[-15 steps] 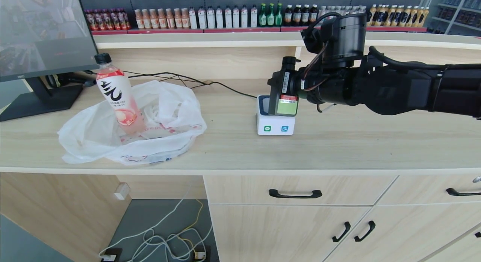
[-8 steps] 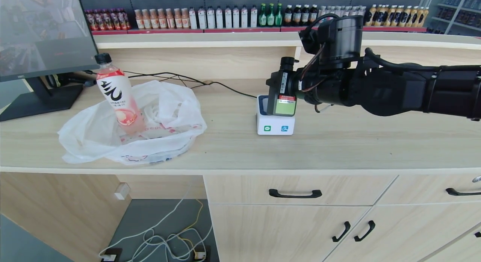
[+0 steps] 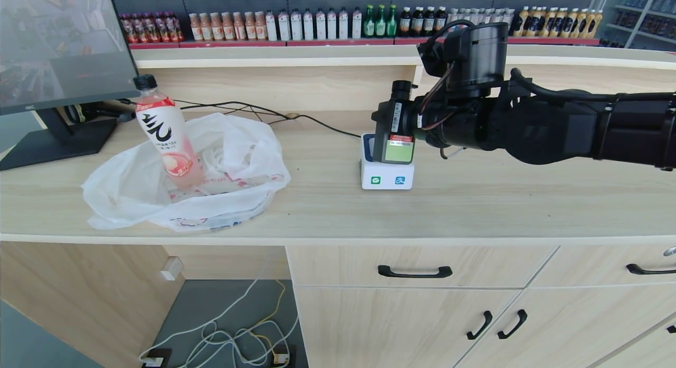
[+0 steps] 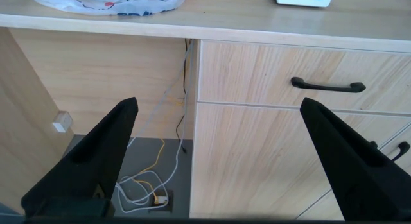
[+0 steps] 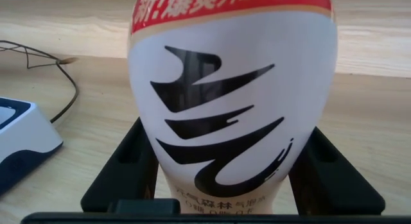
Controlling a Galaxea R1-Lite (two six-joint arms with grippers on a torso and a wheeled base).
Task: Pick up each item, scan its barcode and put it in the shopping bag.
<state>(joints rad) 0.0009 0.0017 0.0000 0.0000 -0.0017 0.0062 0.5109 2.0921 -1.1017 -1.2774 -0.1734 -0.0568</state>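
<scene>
My right gripper is shut on a bottle with a black cap and a white and red label. It holds the bottle upright just above the white scanner box in the middle of the counter. In the right wrist view the bottle stands between the black fingers, with the scanner beside it. A pink drink bottle leans inside the white shopping bag on the counter's left. My left gripper hangs open below the counter edge, facing the cabinet fronts.
A monitor on a black stand sits at the far left, behind the bag. Black cables run along the back of the counter. Drawers with black handles lie below. Shelves of bottles line the far wall.
My right arm has carried the bottle slightly to the left, closer over the scanner. The bag and the pink bottle have stayed put.
</scene>
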